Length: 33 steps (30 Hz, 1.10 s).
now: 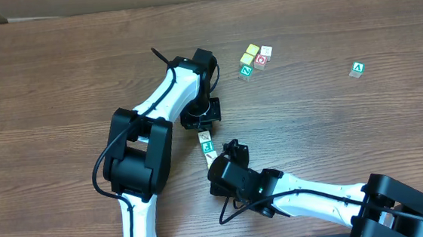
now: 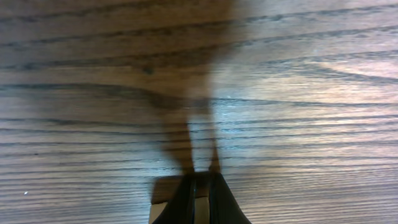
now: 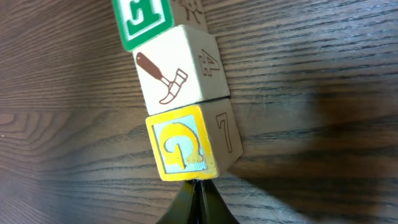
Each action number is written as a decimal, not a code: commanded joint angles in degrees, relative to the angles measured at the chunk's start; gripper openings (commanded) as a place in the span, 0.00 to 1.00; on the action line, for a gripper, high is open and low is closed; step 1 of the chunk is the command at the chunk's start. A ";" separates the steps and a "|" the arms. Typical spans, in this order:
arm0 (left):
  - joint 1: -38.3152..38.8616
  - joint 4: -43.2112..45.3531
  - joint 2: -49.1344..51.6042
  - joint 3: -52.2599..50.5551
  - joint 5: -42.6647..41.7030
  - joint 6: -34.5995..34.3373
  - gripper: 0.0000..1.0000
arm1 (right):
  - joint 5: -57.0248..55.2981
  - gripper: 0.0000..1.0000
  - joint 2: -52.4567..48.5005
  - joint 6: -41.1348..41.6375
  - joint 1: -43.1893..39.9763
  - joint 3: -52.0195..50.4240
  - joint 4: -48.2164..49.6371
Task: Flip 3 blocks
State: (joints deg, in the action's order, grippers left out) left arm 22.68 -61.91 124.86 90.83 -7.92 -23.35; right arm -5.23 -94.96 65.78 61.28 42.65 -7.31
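Four small wooden picture cubes lie in a touching row on the brown wood-grain desk [image 3: 323,93], running down from the top centre of the right wrist view. That view shows a green-faced letter cube [image 3: 142,18], a white cube with a hammer picture [image 3: 168,78] and a yellow-framed pale-blue cube [image 3: 181,149]. The right gripper [image 3: 199,190] has its jaws clenched together on nothing, tips at the yellow-framed cube's lower edge. Overhead, the row [image 1: 206,142] sits at frame centre between both grippers. The left gripper [image 1: 200,121] stands just above the row, jaws likewise pressed tight and empty. A pale wooden corner [image 2: 161,193] shows just behind them; whether they touch I cannot tell.
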 commanded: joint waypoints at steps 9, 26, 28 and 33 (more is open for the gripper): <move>0.76 1.79 1.27 0.72 -0.70 1.07 0.04 | -1.84 0.04 -0.33 0.52 1.46 -0.37 2.43; -3.06 -6.49 -1.14 15.32 1.62 0.46 0.04 | -1.18 0.04 3.76 -6.84 0.63 4.90 -6.45; -4.17 -8.83 -1.66 19.21 2.62 -0.94 0.04 | -1.18 0.04 4.61 -8.79 -0.15 6.32 -9.35; -6.67 -14.99 -1.66 22.73 2.62 -1.51 0.04 | 1.42 0.04 4.83 -10.67 -4.13 6.99 -13.07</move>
State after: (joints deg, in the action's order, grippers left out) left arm 17.21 -74.78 124.27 112.42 -6.57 -23.90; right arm -5.32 -91.39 57.89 59.59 48.62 -19.38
